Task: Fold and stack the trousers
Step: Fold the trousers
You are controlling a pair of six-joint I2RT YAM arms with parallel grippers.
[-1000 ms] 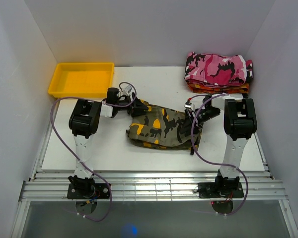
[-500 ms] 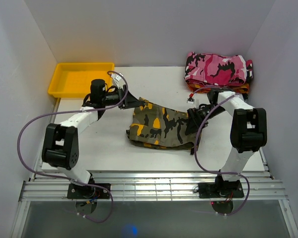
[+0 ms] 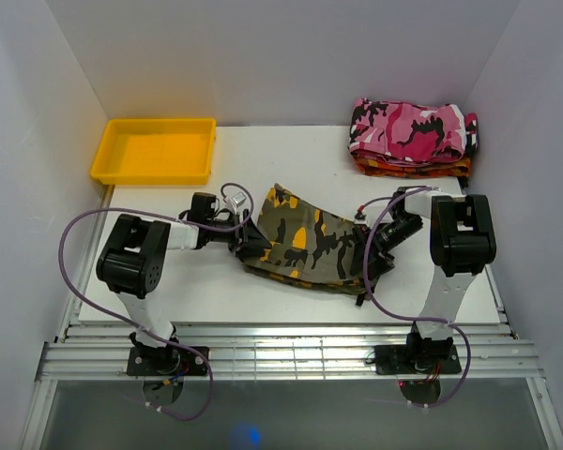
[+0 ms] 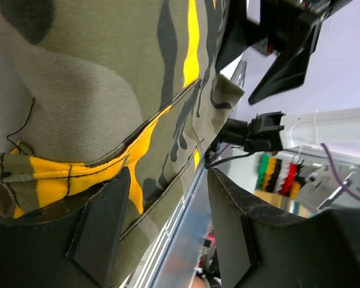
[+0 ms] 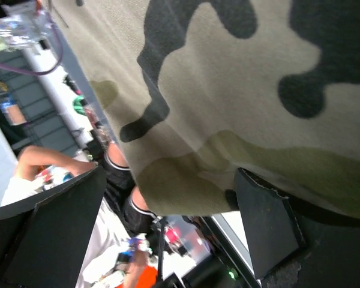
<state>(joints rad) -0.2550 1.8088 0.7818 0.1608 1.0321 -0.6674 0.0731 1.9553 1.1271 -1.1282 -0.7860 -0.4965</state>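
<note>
The trousers (image 3: 310, 242) lie on the white table (image 3: 169, 292) at the centre of the top view, bunched into a roughly folded rectangle with its upper edge raised and tilted toward upper left. My left gripper (image 3: 249, 242) is at the left edge of the trousers, low over the table, arm reaching in from the left. In the left wrist view my two fingers (image 4: 102, 222) stand apart at the bottom of the frame; a stitched yellow-and-olive hem hangs into the gap between them, and the cloth fills the upper left of the frame. The jaws are not closed on it. My right gripper (image 3: 373, 255) is at the right edge of the trousers, right of centre in the top view. In the right wrist view its fingers (image 5: 267, 228) are spread wide at the lower corners, with camouflage cloth spanning the frame above them; nothing is pinched. A yellow tray (image 3: 103, 159) sits at upper left of the table. A folded pink camouflage garment (image 3: 408, 127) lies on an orange-red garment (image 3: 413, 168) at upper right, well apart from the trousers.
</note>
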